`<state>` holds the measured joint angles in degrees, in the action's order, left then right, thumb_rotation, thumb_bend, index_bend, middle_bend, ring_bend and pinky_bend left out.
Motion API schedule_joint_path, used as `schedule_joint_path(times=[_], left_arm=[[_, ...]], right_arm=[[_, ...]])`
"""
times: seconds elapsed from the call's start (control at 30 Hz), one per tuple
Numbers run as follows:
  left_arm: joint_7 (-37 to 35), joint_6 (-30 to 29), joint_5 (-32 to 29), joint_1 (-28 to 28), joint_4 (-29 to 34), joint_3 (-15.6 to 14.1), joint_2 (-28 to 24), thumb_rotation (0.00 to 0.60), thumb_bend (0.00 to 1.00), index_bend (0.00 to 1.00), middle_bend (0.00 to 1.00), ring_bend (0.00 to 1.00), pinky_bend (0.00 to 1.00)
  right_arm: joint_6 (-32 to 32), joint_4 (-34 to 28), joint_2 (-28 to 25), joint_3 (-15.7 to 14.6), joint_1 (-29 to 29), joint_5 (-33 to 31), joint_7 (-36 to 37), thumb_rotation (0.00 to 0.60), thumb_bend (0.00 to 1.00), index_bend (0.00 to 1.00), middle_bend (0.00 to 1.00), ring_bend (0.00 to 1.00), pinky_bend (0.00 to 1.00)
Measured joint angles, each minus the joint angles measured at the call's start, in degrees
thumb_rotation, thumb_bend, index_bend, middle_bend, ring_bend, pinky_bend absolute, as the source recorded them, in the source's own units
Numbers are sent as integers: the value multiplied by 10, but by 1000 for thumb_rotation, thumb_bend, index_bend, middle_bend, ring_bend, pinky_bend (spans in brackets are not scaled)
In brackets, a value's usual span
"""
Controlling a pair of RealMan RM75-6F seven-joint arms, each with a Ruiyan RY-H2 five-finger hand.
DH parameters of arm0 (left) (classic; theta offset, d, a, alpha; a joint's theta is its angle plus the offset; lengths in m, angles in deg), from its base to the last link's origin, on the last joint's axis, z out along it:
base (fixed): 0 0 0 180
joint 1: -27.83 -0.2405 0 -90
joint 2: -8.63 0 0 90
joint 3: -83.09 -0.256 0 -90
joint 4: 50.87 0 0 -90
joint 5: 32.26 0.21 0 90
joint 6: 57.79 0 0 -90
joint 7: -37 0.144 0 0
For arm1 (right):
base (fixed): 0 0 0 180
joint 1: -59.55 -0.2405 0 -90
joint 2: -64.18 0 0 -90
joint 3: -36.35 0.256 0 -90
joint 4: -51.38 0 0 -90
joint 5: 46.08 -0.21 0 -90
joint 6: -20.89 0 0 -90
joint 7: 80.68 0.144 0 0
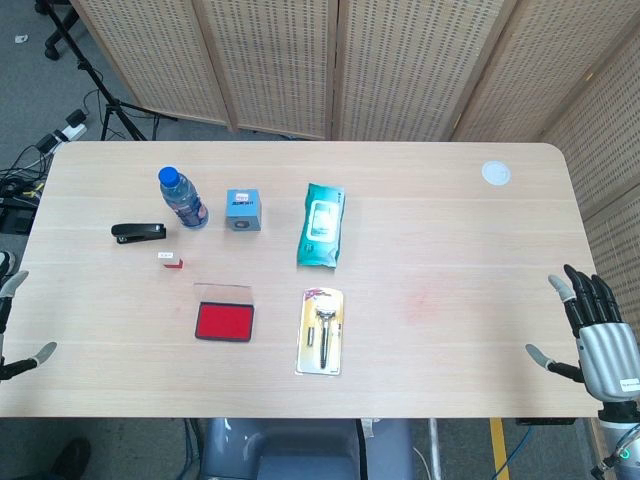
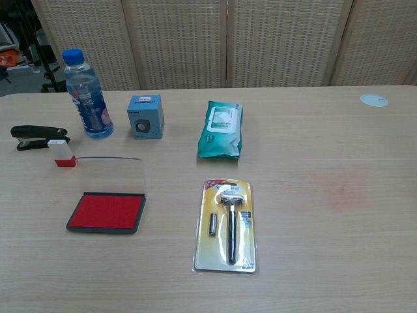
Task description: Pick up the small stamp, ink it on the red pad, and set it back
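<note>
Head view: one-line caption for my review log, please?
Both hands open at the table edges; small stamp untouched beside the open red pad.

No text, brand or number can be read with certainty in either view. Printing is seen on the label of the water bottle [image 2: 89,99], but its characters are too small to be made out. To the right of the bottle, markings on the blue box [image 2: 145,116] and on the green wipes pack [image 2: 221,128] are likewise blurred, and the print on the razor blister card [image 2: 228,224] is illegible.
</note>
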<state>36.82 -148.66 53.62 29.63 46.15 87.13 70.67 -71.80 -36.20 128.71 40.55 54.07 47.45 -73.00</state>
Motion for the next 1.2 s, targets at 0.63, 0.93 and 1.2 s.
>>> schedule_joint_path(times=[0.63, 0.93, 1.2], left_arm=[[-44, 29, -11, 27, -51, 20, 11, 600, 97, 0, 761, 683, 486], [-145, 146, -62, 97, -135, 61, 35, 600, 164, 132, 1000, 1000, 919], [-183, 364, -139, 206, -207, 90, 46, 600, 230, 301, 1000, 1000, 919]], right_arm=[[13, 1, 1, -2, -4, -4, 13, 600, 0, 0, 0, 0, 0], [42, 7, 15, 2, -14, -24, -3, 600, 0, 0, 0, 0, 0], [58, 12, 22, 5, -20, -39, -9, 600, 0, 0, 0, 0, 0]])
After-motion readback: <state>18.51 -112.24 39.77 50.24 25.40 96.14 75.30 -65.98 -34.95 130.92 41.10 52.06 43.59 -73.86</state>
